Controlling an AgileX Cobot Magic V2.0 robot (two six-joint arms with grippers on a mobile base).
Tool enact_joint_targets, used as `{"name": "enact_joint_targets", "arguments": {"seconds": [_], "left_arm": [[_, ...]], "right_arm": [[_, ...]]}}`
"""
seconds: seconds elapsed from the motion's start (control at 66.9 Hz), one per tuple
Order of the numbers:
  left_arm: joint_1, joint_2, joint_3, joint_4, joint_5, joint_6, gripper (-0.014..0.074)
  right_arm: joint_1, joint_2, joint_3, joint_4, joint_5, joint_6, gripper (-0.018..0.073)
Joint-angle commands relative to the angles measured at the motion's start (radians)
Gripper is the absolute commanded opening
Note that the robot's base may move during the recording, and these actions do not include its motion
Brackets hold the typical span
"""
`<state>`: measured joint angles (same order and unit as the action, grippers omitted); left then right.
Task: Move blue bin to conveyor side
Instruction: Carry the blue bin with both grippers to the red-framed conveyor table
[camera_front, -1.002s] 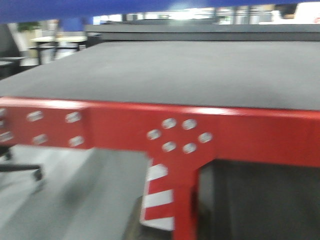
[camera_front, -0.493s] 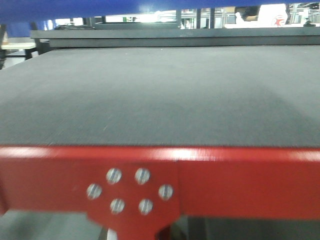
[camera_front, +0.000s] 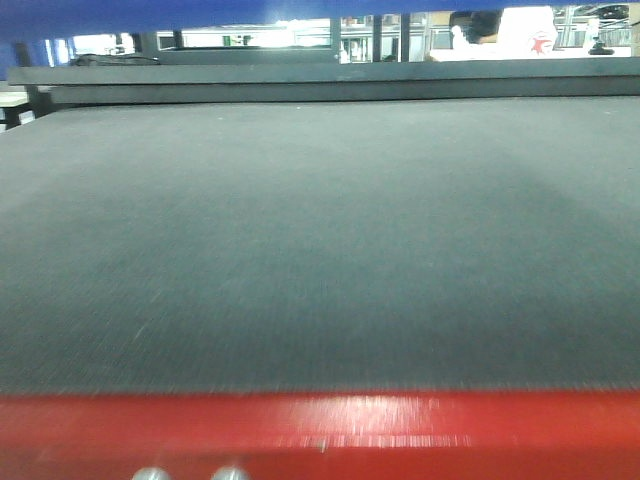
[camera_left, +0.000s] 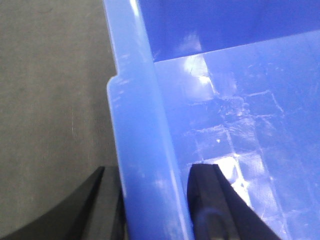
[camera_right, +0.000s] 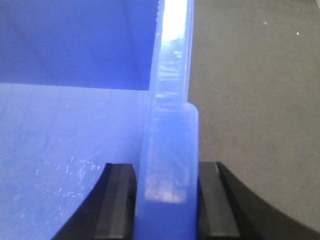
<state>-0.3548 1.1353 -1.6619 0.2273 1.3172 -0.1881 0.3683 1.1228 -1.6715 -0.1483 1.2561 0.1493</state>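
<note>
The left tool (camera_left: 152, 210) was clamped on the bin (camera_left: 142, 125). One dark finger (camera_left: 92, 207) pressed the outside of the thickened rim and the other (camera_left: 215, 200) sat inside, against the wall. The right tool (camera_right: 166, 200) gripped another stretch of rim in the same way, its two pads tight against either face of the pale blue edge with no gap showing.

Only the wrist views showed these grips, along with the scuffed, glossy inside of the bin. Outside the wall each one showed a flat grey surface (camera_right: 255, 100). Whether this was the conveyor, and whether the bin rested on it or hung above it, could not be told.

The front view showed neither tool. There the bin was only a blue band along the top edge of the frame, above the conveyor (camera_front: 320, 250). The dark woven belt filled most of that view and ran back to a dark rail (camera_front: 320, 75). A red beam (camera_front: 320, 430) crossed the bottom, with two screws (camera_front: 230, 473) cut off by the frame edge. The bright background beyond the rail showed shelving and a white panel with a red star.
</note>
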Motion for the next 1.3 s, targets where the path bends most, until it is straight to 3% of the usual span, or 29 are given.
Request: {"name": "enact_joint_targets", "arguments": {"seconds": [0.0,1.286], "left_arm": [[-0.016,-0.014,-0.016,-0.056,-0.096,0.020,-0.0017],[-0.016,-0.014,-0.016,-0.058,-0.096,0.020,-0.0017]], "right_arm": [[0.005,-0.015,-0.012,0.027,-0.150,-0.017,-0.0079],[0.005,-0.015,-0.012,0.027,-0.150,-0.017,-0.0079]]}}
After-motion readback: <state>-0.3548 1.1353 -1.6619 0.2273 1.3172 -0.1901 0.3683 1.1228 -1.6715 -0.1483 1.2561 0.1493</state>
